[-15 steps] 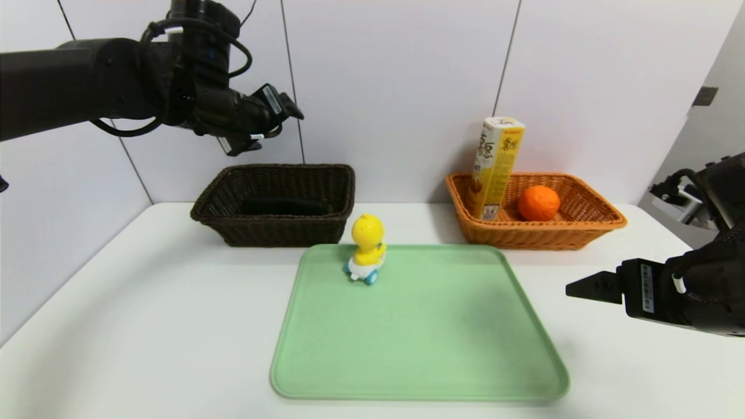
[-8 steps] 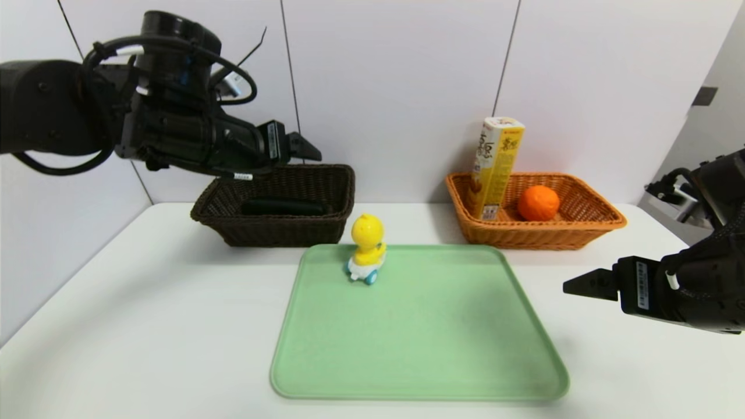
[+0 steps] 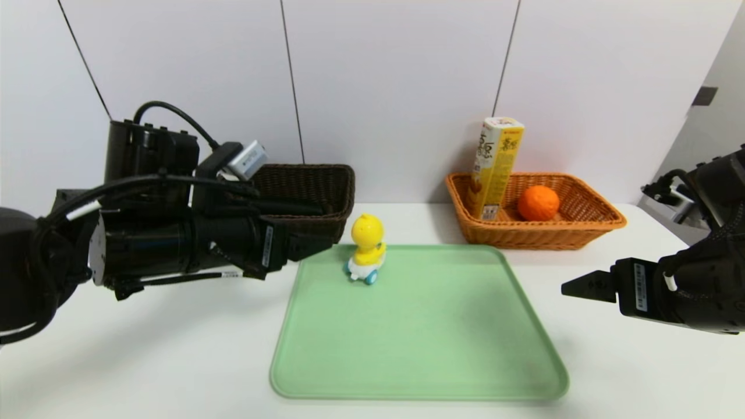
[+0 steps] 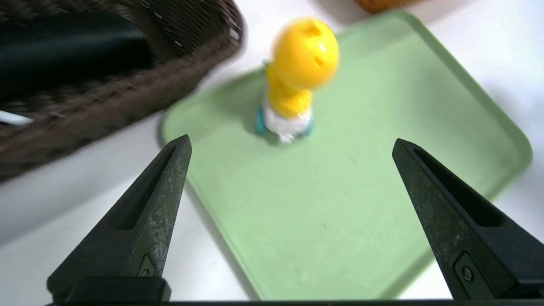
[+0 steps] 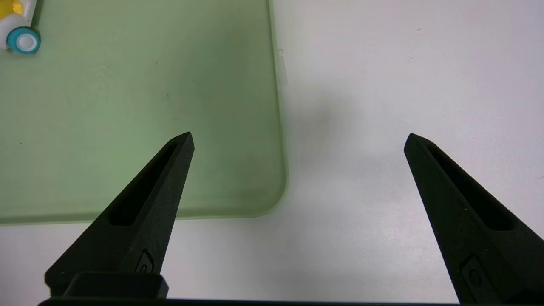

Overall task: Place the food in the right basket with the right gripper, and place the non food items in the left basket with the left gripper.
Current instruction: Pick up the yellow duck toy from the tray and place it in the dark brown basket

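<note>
The left gripper (image 3: 317,243) hangs low over the bench, just off the far-left corner of the green tray (image 3: 419,372), its fingers spread wide and empty; from its wrist camera the duck toy (image 4: 297,80) sits squarely ahead between the two tips, so it looks lined up to reach in for that toy, the only loose thing in sight. The duck (image 3: 368,247) stands upright on its blue wheels at the tray's far-left edge, close to the dark brown left basket (image 3: 326,186). That basket lies behind the arm, which hides much of it; the black pouch (image 4: 72,51) lies inside, and a sliver of white at the wicker may be the pen, though I cannot be sure. I would guess the tray's raised lip and the basket wall so near the toy are what the fingers must mind. Across the bench, the orange right basket (image 3: 599,224) already holds the snack carton (image 3: 496,166), leaning upright at its left end, and the orange fruit (image 3: 538,202). The right gripper (image 3: 573,286) waits beside the tray's right edge, spread and empty, well clear.
</note>
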Available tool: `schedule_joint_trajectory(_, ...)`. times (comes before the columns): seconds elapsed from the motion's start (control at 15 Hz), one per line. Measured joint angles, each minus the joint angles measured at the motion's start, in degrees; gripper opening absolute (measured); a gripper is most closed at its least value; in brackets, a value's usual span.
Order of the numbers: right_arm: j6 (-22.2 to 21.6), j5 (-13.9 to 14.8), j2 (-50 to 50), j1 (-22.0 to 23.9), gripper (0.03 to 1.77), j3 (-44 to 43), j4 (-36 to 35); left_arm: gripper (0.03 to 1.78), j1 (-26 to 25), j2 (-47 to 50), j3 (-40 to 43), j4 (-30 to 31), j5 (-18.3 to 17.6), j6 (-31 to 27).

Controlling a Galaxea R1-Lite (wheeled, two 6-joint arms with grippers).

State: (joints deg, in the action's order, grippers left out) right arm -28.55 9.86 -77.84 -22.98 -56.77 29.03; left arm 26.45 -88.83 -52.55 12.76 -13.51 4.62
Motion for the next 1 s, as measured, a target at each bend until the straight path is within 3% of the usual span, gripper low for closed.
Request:
schedule_joint_trajectory(0.13, 0.0, 0.0, 0.0, -0.1, 1.71, 0.0, 0.0, 1.68, 4.2, 0.8, 4.8, 4.1, 2.3, -0.1)
schedule_joint_trajectory(0.4, 0.0, 0.7, 0.2, -0.2, 1.71, 0.0, 0.0, 1.69, 11.4, -3.1, 10.9, 19.3, 13.0, -0.1)
schedule_joint_trajectory(0.6, 0.2, 2.8, 0.2, -0.2, 1.71, 0.3, -1.6, 1.69, 13.6, -7.9, 12.3, 27.9, 20.8, -0.9)
schedule_joint_trajectory(0.73, 1.4, 3.6, 0.2, -0.2, 1.71, 1.9, -7.0, 1.69, 13.9, -10.3, 12.6, 30.8, 22.9, -1.9)
schedule_joint_trajectory(1.0, 11.2, 5.3, -0.1, -0.2, 1.71, 10.5, -26.0, 1.69, 14.1, -12.6, 12.8, 31.0, 23.3, -2.0)
